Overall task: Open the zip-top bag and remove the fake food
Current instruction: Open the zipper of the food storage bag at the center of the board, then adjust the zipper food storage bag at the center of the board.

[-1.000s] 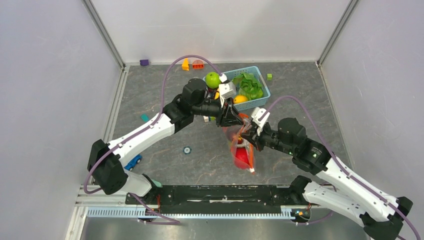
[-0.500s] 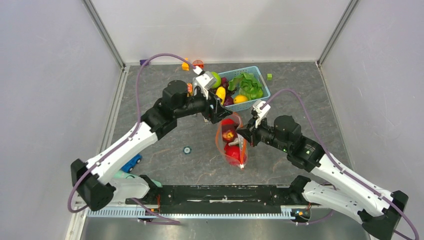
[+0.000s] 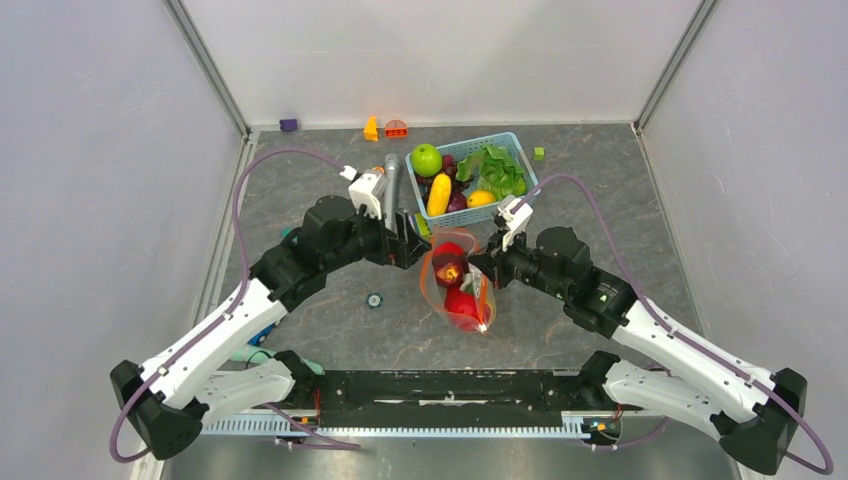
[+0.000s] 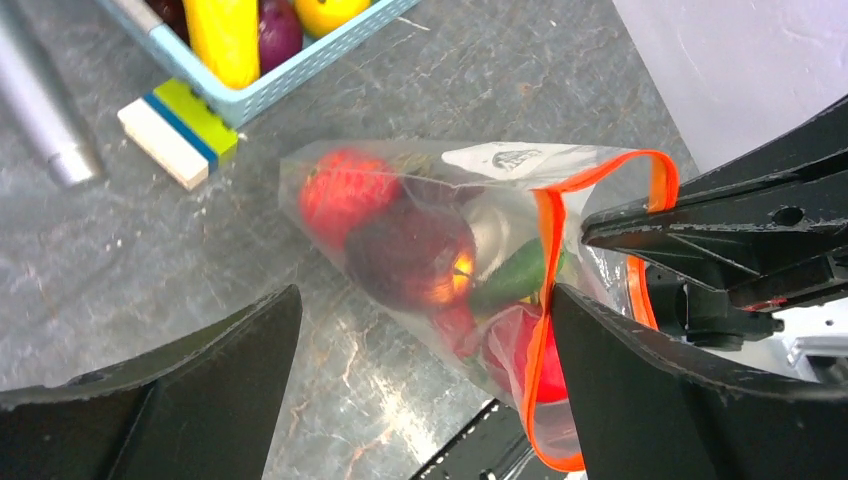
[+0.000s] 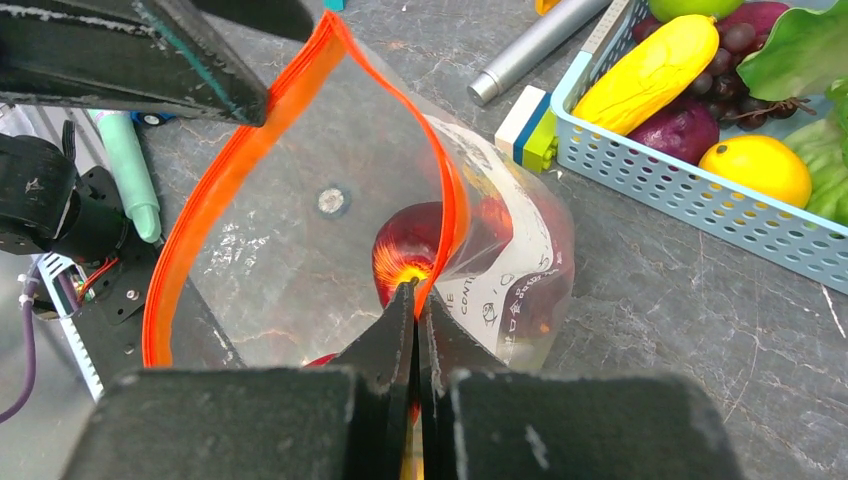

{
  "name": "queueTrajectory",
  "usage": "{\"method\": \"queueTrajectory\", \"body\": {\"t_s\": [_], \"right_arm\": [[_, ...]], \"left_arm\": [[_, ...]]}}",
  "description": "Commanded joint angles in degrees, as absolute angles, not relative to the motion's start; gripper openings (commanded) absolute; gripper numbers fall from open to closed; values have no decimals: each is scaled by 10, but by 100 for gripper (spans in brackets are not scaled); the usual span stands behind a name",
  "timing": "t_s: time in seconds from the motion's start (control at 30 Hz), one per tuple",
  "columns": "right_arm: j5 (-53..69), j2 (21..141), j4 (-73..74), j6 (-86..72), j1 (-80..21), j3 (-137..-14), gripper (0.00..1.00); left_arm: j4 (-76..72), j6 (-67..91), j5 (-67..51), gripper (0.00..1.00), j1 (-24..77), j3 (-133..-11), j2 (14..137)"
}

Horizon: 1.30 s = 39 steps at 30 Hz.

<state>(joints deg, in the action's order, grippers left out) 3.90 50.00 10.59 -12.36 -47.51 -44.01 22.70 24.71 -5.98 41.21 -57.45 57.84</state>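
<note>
Orange-rimmed zip-top bag (image 3: 442, 296) is now pinched by right gripper (image 5: 415, 295) alone (left gripper (image 4: 422, 295) has let go, spread).

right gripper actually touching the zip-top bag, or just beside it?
Touching. Right wrist view: the right gripper is shut on the zip-top bag at its orange zip strip, which runs straight into the closed fingertips.

Both arms reach forward and inward, elbows bent outward, wrists turned toward each other. The left hand (image 3: 410, 250) stands wide open, its fingers spread and holding nothing. The right hand (image 5: 415, 292) faces it close by, fingers pressed tight together, pinching the rim of the bag (image 5: 505, 270).
</note>
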Motion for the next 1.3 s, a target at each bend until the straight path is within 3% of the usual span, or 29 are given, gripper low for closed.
{"method": "queueTrajectory", "body": {"t_s": [0.0,0.37,0.67,1.27], "right_arm": [[26,507,71,-122,-476,-450,0],[27,516,70,-117,-475,-449,0],[25,516,73,-119,-476,-448,0],[21,522,77,-116,-475,-452,0]], "left_arm": [[250,358,-20,100,413,-553,531],[210,431,-23,100,413,-476,484],[313,437,70,100,410,-529,514],[218,434,-15,100,436,-507,495]]}}
